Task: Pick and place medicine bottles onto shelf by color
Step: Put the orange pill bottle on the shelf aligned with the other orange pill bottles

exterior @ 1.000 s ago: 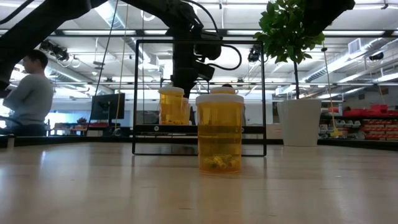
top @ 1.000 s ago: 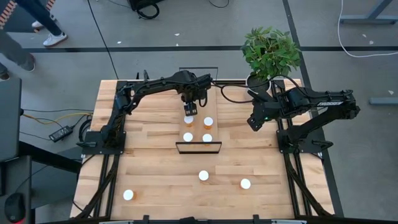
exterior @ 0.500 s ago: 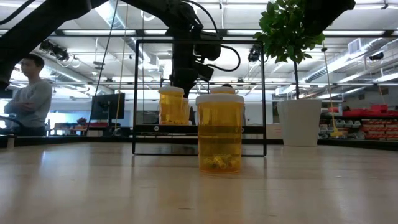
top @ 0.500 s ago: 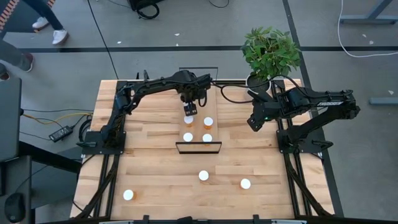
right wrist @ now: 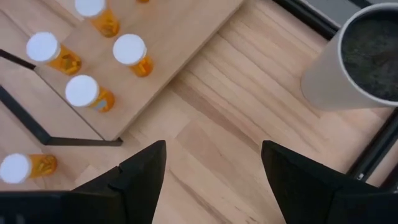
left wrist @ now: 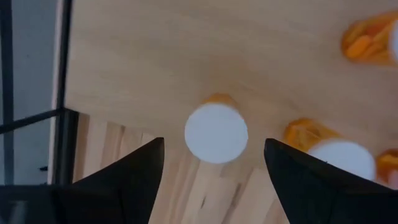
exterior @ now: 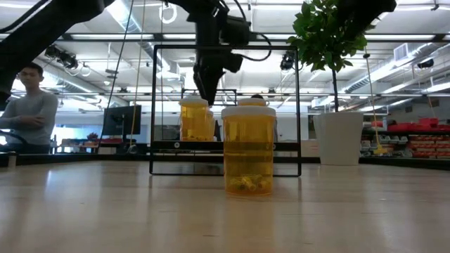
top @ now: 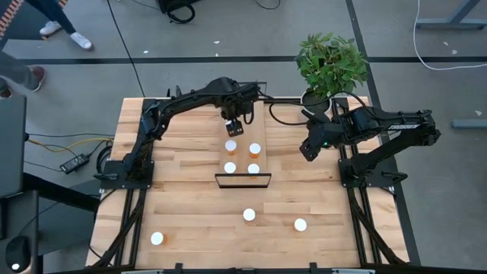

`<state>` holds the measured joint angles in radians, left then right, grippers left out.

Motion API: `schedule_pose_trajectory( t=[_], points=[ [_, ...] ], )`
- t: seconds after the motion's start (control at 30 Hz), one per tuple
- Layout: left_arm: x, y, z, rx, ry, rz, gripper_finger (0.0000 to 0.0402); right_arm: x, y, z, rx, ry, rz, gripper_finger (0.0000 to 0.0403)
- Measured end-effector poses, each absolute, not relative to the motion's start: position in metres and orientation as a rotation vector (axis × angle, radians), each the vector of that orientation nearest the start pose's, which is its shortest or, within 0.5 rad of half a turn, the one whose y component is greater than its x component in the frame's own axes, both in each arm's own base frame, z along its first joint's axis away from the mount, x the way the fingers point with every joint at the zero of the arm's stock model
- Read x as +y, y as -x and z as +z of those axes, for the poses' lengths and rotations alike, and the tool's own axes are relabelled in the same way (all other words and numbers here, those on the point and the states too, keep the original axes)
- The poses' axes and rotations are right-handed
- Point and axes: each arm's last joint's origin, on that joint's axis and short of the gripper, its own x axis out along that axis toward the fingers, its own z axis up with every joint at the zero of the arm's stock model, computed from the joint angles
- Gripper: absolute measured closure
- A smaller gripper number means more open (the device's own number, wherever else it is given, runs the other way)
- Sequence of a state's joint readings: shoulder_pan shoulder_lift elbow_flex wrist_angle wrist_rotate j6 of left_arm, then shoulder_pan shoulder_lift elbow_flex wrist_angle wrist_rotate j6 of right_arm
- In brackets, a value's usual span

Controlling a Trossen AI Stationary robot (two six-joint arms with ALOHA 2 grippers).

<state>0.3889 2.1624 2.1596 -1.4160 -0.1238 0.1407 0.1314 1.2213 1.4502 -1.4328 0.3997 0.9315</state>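
- medicine bottles: four orange ones with white caps stand on the shelf (top: 243,149), e.g. one (top: 231,146) under the left gripper; three more on the table (top: 190,205) in front, e.g. (top: 249,215)
- left gripper (top: 234,126): above the shelf, fingers spread wide, holding nothing, bottle cap (left wrist: 216,132) below between them
- right gripper (top: 307,150): beside the plant pot (right wrist: 364,59), open, empty, well apart from the shelf

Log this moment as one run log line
left pincer: open, above shelf, over orange bottle | right pincer: open, idle by plant pot | four bottles on shelf, three on table
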Motion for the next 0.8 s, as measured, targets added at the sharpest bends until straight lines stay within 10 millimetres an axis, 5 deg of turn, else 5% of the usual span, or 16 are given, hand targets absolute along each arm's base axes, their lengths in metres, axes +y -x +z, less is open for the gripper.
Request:
schedule_pose_trajectory(
  t=[0.43,0.8],
  points=[
    [0.135,-0.401,0.337,1.284,0.138,0.264,0.012,0.02,-0.188,0.377,1.014,-0.51,-0.623,0.0132],
    [0.086,-0.381,0.384,1.146,0.11,0.212,0.0157,0.056,-0.2,0.368,1.068,-0.459,-0.488,0.0131]
  ],
)
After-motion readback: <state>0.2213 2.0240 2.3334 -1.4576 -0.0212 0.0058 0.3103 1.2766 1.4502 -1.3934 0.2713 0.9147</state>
